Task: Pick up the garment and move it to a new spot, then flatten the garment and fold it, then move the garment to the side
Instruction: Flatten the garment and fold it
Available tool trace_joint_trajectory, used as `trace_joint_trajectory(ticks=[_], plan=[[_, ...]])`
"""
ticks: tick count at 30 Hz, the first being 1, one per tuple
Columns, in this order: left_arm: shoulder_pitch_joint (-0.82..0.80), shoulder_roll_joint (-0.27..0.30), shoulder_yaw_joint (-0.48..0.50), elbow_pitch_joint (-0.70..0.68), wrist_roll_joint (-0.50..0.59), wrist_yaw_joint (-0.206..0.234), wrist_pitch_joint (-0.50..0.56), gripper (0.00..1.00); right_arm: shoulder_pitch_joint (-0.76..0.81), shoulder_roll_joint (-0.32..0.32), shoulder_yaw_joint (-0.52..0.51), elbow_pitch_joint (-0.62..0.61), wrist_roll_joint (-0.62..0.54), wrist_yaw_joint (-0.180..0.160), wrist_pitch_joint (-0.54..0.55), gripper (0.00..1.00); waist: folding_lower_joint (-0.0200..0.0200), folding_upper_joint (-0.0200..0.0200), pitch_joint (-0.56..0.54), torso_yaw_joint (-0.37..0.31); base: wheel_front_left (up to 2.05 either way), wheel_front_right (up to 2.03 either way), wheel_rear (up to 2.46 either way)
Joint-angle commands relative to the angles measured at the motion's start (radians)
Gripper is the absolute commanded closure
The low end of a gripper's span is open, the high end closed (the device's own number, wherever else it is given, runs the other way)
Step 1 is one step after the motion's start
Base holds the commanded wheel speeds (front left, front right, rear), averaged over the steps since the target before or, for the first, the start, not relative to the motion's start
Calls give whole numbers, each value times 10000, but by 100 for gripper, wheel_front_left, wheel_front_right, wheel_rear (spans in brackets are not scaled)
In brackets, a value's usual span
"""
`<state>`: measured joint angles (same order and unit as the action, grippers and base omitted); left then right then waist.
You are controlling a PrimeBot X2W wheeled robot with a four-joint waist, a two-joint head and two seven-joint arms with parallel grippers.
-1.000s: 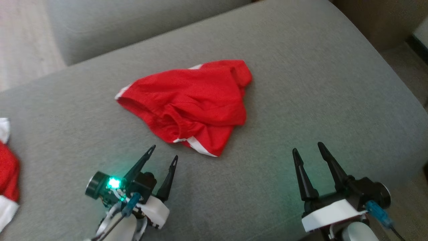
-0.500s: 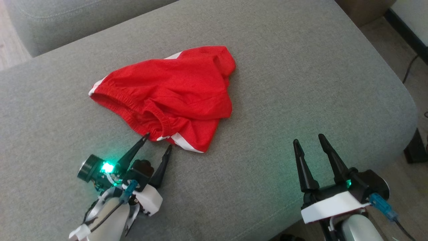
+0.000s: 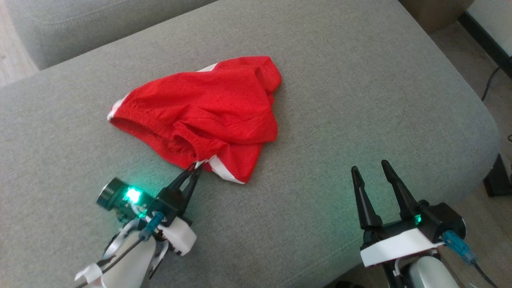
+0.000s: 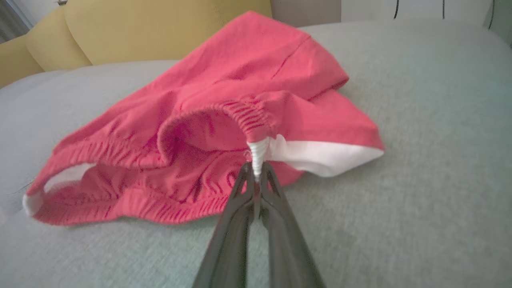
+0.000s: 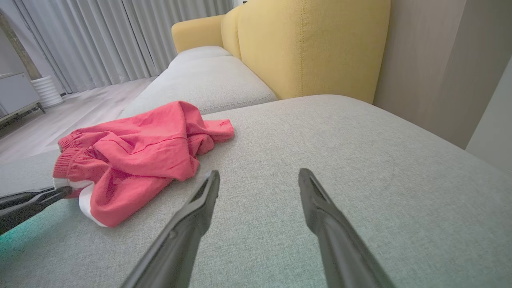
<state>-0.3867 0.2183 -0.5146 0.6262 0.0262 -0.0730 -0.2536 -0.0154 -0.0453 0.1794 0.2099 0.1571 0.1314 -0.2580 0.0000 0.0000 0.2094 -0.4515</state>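
The garment (image 3: 208,108) is a pair of red shorts with white trim, lying crumpled on the grey sofa cushion (image 3: 360,92). My left gripper (image 3: 197,167) is shut on the garment's near edge, where the elastic waistband meets the white stripe. In the left wrist view the left gripper (image 4: 256,173) pinches that white seam of the garment (image 4: 224,100). My right gripper (image 3: 370,167) stands open above bare cushion, well to the right of the garment. In the right wrist view the right gripper (image 5: 259,179) has nothing between its fingers, and the garment (image 5: 136,148) lies to the left of it.
The cushion's rounded right edge (image 3: 486,132) drops to the floor, where a dark cable (image 3: 490,82) runs. A second grey cushion (image 3: 80,24) lies at the far left. A yellow sofa back (image 5: 312,44) rises behind the cushion.
My left gripper moved forward to the garment's near edge and shut on it. The head camera shifted between the earliest frame and now. The right gripper stayed still and open.
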Motion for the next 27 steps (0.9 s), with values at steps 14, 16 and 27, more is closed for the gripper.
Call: trace_joint_trajectory(ticks=[14, 16, 27], plan=[[-4106, 1179, -1430, -4301, -7001, -574, 1825, 100, 4, -49, 55, -136, 259, -7, -38, 0, 0, 0, -846, 771, 0, 0, 0], [-4726, 1324, -1144, -4638, -7716, -575, 2342, 100, 31, -49, 50, -136, 291, -7, -38, 0, 0, 0, -958, 913, 0, 0, 0], [-4824, 2093, -1285, -3663, -8084, 244, 4571, 100, -45, -49, 162, -66, 303, -7, -38, 0, 0, 0, -875, 1962, 0, 0, 0]])
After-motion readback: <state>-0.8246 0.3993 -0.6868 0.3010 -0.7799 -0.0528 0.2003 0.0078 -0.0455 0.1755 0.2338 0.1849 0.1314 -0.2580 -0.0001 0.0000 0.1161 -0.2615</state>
